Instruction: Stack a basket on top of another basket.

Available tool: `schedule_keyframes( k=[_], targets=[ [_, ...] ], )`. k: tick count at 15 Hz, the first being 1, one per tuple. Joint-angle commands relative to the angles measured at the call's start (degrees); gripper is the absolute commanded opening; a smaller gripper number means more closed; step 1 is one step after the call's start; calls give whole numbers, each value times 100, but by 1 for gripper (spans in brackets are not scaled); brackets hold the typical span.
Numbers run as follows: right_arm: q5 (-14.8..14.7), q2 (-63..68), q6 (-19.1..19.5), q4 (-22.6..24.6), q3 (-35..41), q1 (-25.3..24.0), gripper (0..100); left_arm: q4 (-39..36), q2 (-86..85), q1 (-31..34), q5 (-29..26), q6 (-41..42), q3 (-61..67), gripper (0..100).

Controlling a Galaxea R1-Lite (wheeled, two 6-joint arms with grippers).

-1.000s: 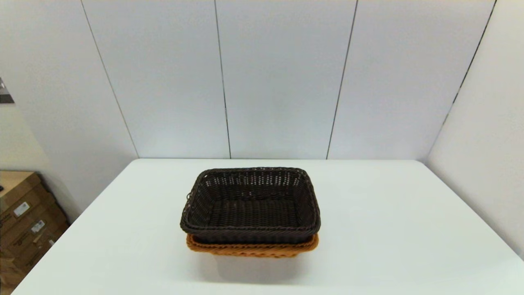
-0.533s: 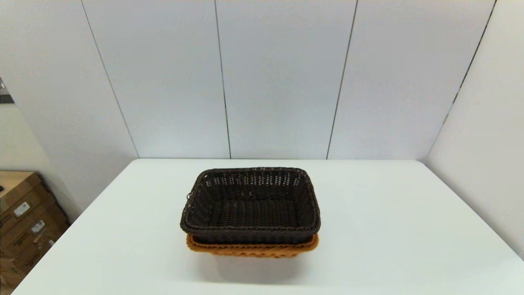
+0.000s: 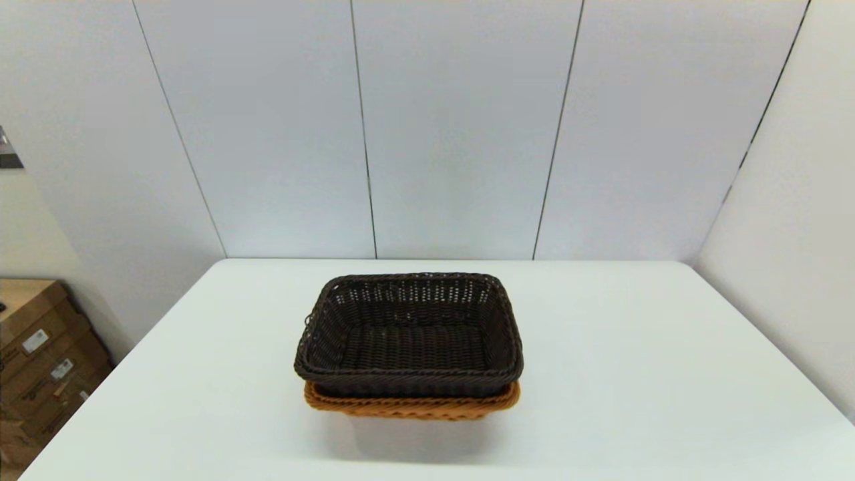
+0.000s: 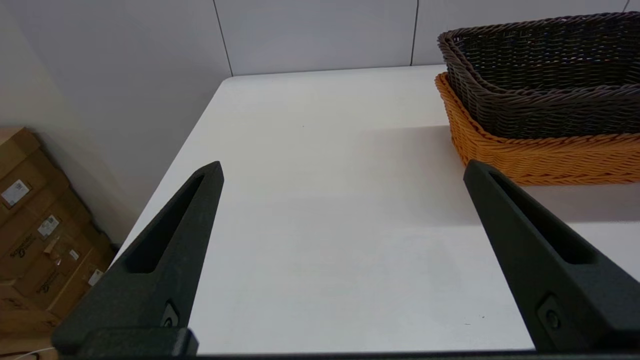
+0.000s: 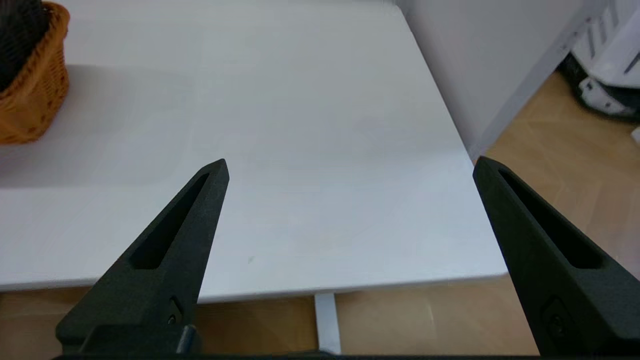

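Observation:
The dark brown basket [image 3: 409, 334] sits nested in the orange basket [image 3: 411, 405] at the middle of the white table [image 3: 634, 374]. Only the orange rim and front wall show beneath it. In the left wrist view the dark brown basket [image 4: 545, 75] rests inside the orange basket [image 4: 540, 155], off to one side. My left gripper [image 4: 342, 170] is open and empty, back near the table's front left edge, apart from the baskets. My right gripper [image 5: 350, 162] is open and empty above the table's front right corner; a corner of the orange basket [image 5: 30, 95] shows far off.
Cardboard boxes [image 3: 40, 361] stand on the floor left of the table. White wall panels close the back and right. Wooden floor [image 5: 560, 150] and a white machine base [image 5: 607, 65] lie past the table's right edge. Neither arm shows in the head view.

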State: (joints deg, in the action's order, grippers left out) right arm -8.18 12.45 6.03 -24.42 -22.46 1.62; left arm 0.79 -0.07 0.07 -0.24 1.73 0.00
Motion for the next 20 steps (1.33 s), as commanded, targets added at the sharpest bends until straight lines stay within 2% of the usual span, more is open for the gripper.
schedule_keyframes(
  k=[1,3,6,8,10,13,20],
  targets=[
    [9,-691,319,1308,1156,-109,100,0,7,1,-2,3,18,100],
    [18,-902,355,1589,1419,-109,100,0,7,1,-2,3,18,100],
    [36,-1245,328,1624,1639,-118,100,0,7,1,-2,3,18,100],
    [97,-1236,311,1906,1832,-118,100,0,7,1,-2,3,18,100],
    [704,-1245,284,2020,1938,-118,100,0,7,1,-2,3,18,100],
    [1117,-1245,267,2389,2254,-118,100,0,7,1,-2,3,18,100],
    [1082,-1245,126,2389,2254,-118,100,0,7,1,-2,3,18,100]
  ],
)
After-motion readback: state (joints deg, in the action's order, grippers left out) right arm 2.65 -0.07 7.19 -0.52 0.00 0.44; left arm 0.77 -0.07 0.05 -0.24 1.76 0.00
